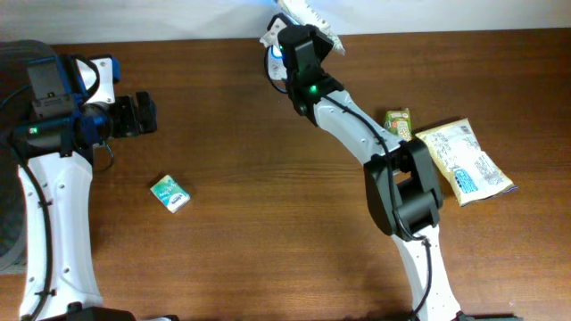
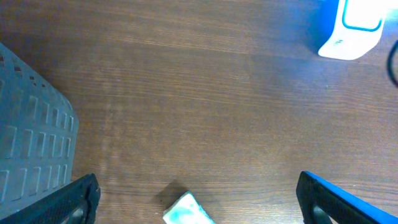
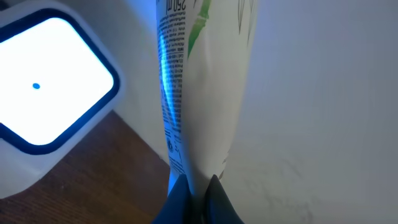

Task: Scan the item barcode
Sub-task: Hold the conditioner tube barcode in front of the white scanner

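My right gripper (image 3: 198, 182) is shut on the lower edge of a white printed pouch (image 3: 202, 74), which stands upright with blue light on its text side. The scanner (image 3: 53, 81), a white glowing face with a blue rim, sits just left of the pouch. From overhead the right gripper (image 1: 302, 40) is at the table's far edge, with the pouch (image 1: 308, 15) beyond it and the scanner (image 1: 277, 61) beside it. My left gripper (image 1: 141, 114) hangs open at the left, its fingers (image 2: 74, 200) wide apart and empty.
A small green-and-white packet (image 1: 169, 193) lies on the wood below the left gripper, its packet corner (image 2: 186, 213) showing between the fingers. A grey basket (image 2: 31, 149) stands at the left. A green snack pack (image 1: 399, 123) and a yellowish bag (image 1: 464, 160) lie at the right.
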Tool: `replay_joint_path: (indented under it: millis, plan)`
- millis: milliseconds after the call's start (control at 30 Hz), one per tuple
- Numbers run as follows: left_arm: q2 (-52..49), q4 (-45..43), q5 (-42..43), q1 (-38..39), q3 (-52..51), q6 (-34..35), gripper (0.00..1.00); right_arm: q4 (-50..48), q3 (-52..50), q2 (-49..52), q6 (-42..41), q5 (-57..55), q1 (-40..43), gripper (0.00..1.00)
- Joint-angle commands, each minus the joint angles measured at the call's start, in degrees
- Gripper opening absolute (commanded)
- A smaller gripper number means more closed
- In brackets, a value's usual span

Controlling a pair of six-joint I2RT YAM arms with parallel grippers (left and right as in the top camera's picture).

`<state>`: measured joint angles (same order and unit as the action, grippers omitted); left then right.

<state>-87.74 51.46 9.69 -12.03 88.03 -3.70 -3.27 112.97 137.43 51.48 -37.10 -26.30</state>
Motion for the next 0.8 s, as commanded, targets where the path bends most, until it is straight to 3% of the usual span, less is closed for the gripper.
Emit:
replay_joint_path:
  millis: [0,267,767]
  plan:
    - [0.5,0.0,0.6,-0.1,0.4,-1.1,0.99,-1.5,1.2,0.0,0.8,-0.5,-0.1,0.04]
    - [0.5,0.0,0.6,-0.1,0.4,-1.1,0.99,2.8,1.2,2.4,0.5,0.4,-0.8,0.04]
    - [0.5,0.0,0.6,-0.1,0.4,-1.1,0.99,0.5,1.2,2.0,0.5,-1.0,-1.5,0.04]
